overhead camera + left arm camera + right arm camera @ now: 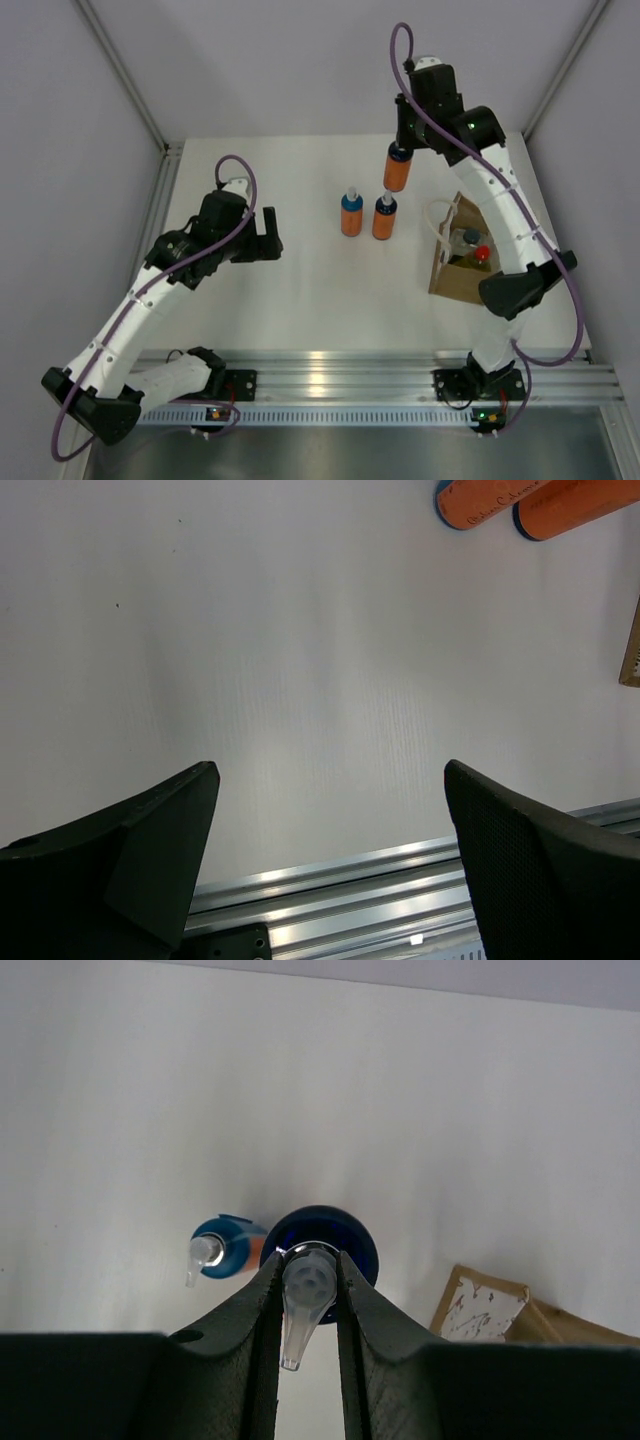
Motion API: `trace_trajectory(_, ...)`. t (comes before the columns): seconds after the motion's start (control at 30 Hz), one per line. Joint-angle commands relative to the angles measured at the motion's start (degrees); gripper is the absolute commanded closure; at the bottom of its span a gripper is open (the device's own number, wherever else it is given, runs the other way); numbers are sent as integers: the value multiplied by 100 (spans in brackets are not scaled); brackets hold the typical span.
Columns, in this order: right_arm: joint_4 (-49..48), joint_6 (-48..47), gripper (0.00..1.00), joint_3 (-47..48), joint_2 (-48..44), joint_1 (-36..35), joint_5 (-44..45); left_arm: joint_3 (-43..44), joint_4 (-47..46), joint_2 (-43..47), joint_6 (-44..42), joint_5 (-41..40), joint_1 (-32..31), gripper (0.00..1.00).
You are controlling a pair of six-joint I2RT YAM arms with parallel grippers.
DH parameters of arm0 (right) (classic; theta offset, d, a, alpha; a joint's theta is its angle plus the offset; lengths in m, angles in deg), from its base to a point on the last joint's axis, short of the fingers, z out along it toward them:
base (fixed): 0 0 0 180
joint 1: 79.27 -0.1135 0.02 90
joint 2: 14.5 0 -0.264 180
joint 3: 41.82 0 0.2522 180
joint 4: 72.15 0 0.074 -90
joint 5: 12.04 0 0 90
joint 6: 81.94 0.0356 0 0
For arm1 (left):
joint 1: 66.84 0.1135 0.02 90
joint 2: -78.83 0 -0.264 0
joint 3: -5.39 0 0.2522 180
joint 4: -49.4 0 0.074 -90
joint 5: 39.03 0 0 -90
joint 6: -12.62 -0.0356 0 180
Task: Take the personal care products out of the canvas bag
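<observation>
Grips with the right gripper (400, 140) an orange bottle (397, 172) by its clear pump top, just far of a blue-capped bottle (351, 215) and a dark-capped bottle (384, 219) standing at centre. Holds the left gripper (272, 236) wide open over the table (300, 300) at left. Shows the canvas bag (455, 280) upright at right, a clear bottle (467, 240) and a red-capped bottle (482, 254) inside.

Orange bottle (485, 502), left wrist view: dark curly writing along side, cut off at picture edge, letters too small to read. Top view and right wrist view: no words or numbers clear enough to read.
</observation>
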Motion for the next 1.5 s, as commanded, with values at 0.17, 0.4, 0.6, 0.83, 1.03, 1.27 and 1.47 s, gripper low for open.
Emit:
trace_trajectory(0.17,-922,100,100,543,-63,-593,29,-63,-208,103,68,-71,-15,2)
trace_trajectory(0.4,-1045,118,100,560,87,-857,-50,-72,-208,103,77,-71,-15,1)
trace_trajectory(0.6,-1063,170,100,780,201,-1138,-77,-116,-208,139,86,-89,-6,1)
trace_trajectory(0.83,-1054,188,100,736,219,-1463,-32,-125,-208,121,104,-80,-6,2)
trace_trajectory(1.03,-1133,267,100,631,236,-1639,-24,-142,-208,121,95,-89,-15,1)
trace_trajectory(1.27,-1423,381,100,-177,-115,-1850,-50,-116,-217,103,77,-89,-15,2)
trace_trajectory(1.47,-1669,495,100,-1161,-615,-1973,46,-125,-208,68,86,-80,-15,1)
